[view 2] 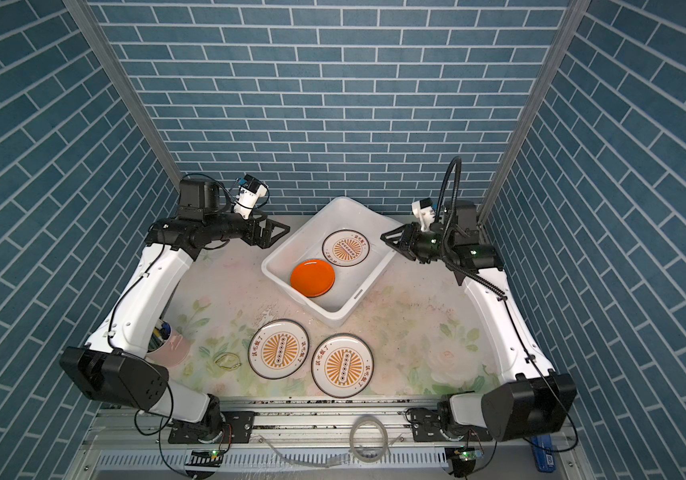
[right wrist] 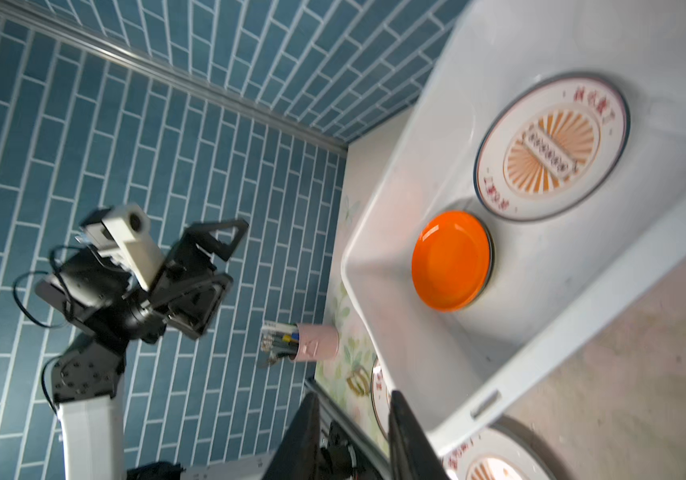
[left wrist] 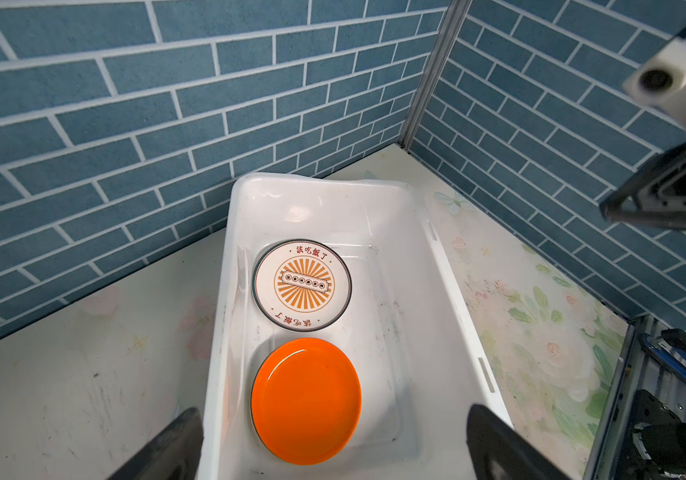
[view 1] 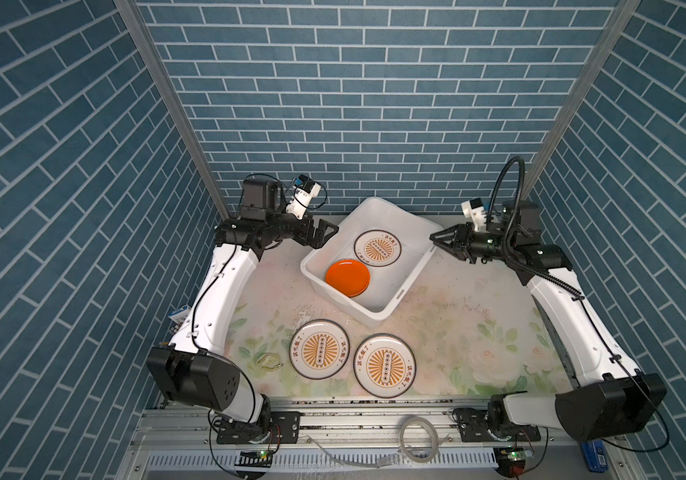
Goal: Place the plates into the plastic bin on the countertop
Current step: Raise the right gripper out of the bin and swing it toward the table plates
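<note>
The white plastic bin (view 1: pixel 376 318) stands at an angle at the back of the flowered countertop (view 1: pixel 457 311). Inside lie a sunburst plate (view 1: pixel 376 248) and an orange plate (view 1: pixel 347 277), which has a dark edge showing under it. Two more sunburst plates (view 1: pixel 319 349) (view 1: pixel 385 365) lie flat on the countertop in front of the bin. My left gripper (view 1: pixel 326 235) hovers wide open over the bin's left rim, with the orange plate (left wrist: pixel 306 401) below it. By the bin's right rim, my right gripper (view 1: pixel 437 239) is held off the surface, its fingers (right wrist: pixel 312 415) slightly apart and empty.
A pink cup of pens (view 2: pixel 168 347) stands by the left arm. A yellow-green loop (view 1: pixel 268 361) lies left of the front plates. Coiled clear tubing (view 1: pixel 416 440) rests on the front rail. Blue brick-patterned walls close in the back and both sides.
</note>
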Tool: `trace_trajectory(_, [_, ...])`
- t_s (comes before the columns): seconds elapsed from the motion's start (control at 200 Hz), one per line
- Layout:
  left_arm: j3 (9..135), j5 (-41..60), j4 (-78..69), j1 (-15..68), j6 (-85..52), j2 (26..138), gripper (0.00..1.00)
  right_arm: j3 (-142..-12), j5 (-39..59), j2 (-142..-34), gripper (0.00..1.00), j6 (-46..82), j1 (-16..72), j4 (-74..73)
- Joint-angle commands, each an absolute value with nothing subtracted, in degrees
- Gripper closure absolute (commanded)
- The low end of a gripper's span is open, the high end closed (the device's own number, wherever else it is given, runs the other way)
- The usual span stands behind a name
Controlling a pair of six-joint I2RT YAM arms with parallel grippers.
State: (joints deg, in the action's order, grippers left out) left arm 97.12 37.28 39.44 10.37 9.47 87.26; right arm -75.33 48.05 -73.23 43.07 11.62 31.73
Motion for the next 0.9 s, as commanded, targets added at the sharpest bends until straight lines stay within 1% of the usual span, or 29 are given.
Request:
trace_trajectory(0.0, [100.0, 40.81, 41.35, 10.35, 10.06, 88.86, 0.0, -66.11, 51.77, -66.84, 0.7, 40.95, 11.6, 39.51])
trace_trajectory(0.175, [100.64, 41.59, 40.61, 11.79, 8.76, 89.5, 0.0, -52.44, 50.43, -55.92, 0.7, 42.8, 11.62, 40.72])
trace_trajectory(0.28, [100.41, 41.16, 40.81, 13.28, 9.11, 89.47, 0.0, -45.32, 50.99, -52.09, 0.68, 44.86, 11.81, 38.53])
trace_trajectory(0.43, [100.3, 40.86, 41.51, 15.14, 10.02, 89.47, 0.0, -40.96, 48.09, -50.79, 0.67, 42.61, 12.31, 41.44])
trace_trajectory(0.58, [100.2, 41.0, 41.41, 16.03, 9.71, 89.72, 0.01, -35.19, 44.52, -50.11, 0.65, 43.04, 13.71, 41.14])
trace_trajectory(0.78, [99.4, 41.33, 41.06, 16.91, 9.11, 89.35, 0.0, -26.81, 40.53, -47.12, 0.63, 48.25, 16.77, 33.43])
trace_trajectory(0.895, [98.65, 41.23, 41.13, 17.4, 9.19, 88.79, 0.0, -25.01, 37.62, -47.81, 0.63, 49.53, 19.3, 30.52])
